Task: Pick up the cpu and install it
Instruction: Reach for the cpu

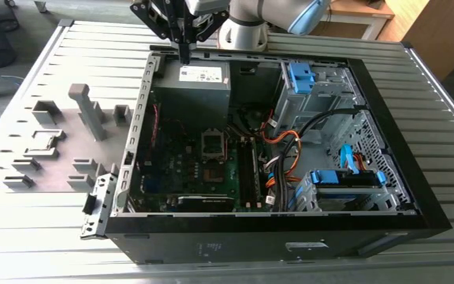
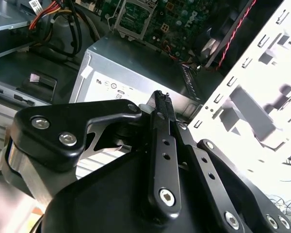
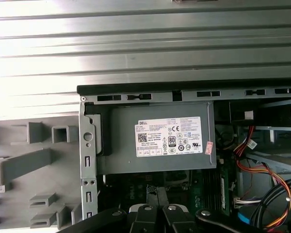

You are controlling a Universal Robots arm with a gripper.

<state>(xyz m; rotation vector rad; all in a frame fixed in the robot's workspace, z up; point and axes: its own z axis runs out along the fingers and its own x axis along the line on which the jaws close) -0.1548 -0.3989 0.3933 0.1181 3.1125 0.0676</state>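
Housing power supply (image 1: 189,90) beneath end effector (image 1: 185,58): case (image 1: 250,235).

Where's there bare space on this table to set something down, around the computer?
Bare table slats lie free at the exterior view's lower left, between the holder plate and the case corner, and along the case's side at the exterior view's right. Inside the case, cables and drive cages crowd it.

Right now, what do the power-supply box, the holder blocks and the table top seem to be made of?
Power-supply box: looks like sheet metal with a dull grey finish, judging by its folded edges; it carries a stuck-on paper label.
Holder blocks: probably plastic. They are matte, uniformly grey and show no shine.
Table top: seemingly aluminium, made of ribbed silvery slats that glare under the light.
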